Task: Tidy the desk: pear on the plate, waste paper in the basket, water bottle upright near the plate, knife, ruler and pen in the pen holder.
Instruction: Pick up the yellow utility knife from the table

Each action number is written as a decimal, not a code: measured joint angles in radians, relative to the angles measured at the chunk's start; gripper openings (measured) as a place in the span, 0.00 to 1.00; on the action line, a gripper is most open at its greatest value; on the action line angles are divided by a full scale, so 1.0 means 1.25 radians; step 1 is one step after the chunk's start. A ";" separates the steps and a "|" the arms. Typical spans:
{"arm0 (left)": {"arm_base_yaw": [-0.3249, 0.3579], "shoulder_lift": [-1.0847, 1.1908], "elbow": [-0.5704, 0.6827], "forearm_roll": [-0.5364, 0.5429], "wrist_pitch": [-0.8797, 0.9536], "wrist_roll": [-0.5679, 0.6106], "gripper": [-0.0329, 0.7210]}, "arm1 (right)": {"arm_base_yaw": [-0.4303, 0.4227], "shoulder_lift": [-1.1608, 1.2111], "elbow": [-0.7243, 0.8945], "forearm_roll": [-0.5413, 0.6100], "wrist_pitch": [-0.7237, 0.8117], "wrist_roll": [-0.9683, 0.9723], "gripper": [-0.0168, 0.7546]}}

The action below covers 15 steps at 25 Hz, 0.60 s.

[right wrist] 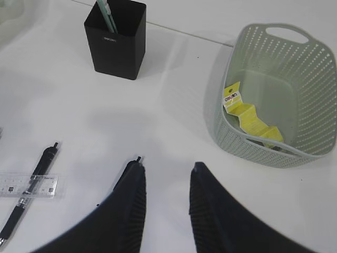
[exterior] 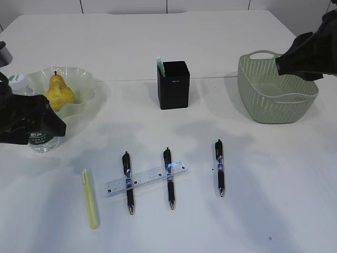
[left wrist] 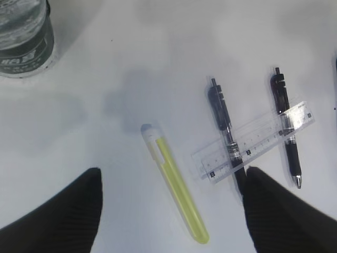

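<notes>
**Ana:** Left gripper [left wrist: 171, 211] hangs with its fingers spread wide and nothing between them, near the water bottle; the pear [exterior: 59, 92] sits on the plate [exterior: 84, 79]; the water bottle [exterior: 42, 139] stands upright just beside that plate, half hidden by the arm.

**Ben:** So fruit and bottle look done; I judge the writing things are the step in hand. What lies in the middle?

**Ana:** Three black pens; the clear ruler [exterior: 146, 179] rests across two of them; the pen holder [exterior: 173, 84] stands behind with one greenish tool already in it; whether that is the knife I cannot tell.

**Ben:** And on the right?

**Ana:** The waste paper [right wrist: 251, 117] lies inside the basket [right wrist: 263, 153]; the right gripper [right wrist: 166, 174] hangs beside it, fingers part-way apart and empty.

**Ben:** Next move, I think: lower onto a pen, or lift the ruler first.

**Ana:** Writing: white print on the bottle label and a pale tag on the holder, both too small to read; only scale marks on the ruler.
</notes>
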State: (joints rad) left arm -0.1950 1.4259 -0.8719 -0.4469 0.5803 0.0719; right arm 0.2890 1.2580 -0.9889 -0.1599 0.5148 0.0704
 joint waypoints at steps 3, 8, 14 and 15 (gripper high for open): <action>0.000 0.002 -0.001 -0.007 -0.002 -0.016 0.83 | 0.000 0.000 0.000 0.000 0.000 0.000 0.34; -0.002 0.064 -0.040 -0.001 0.055 -0.043 0.83 | 0.000 0.000 0.000 0.001 0.002 0.000 0.34; -0.059 0.149 -0.125 0.074 0.075 -0.121 0.83 | 0.000 0.000 0.000 0.003 0.019 0.000 0.34; -0.071 0.160 -0.137 0.095 0.076 -0.149 0.83 | 0.000 0.000 0.000 0.004 0.024 0.000 0.34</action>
State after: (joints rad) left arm -0.2836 1.6254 -1.0434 -0.3276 0.6757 -0.1141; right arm 0.2890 1.2580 -0.9889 -0.1546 0.5452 0.0704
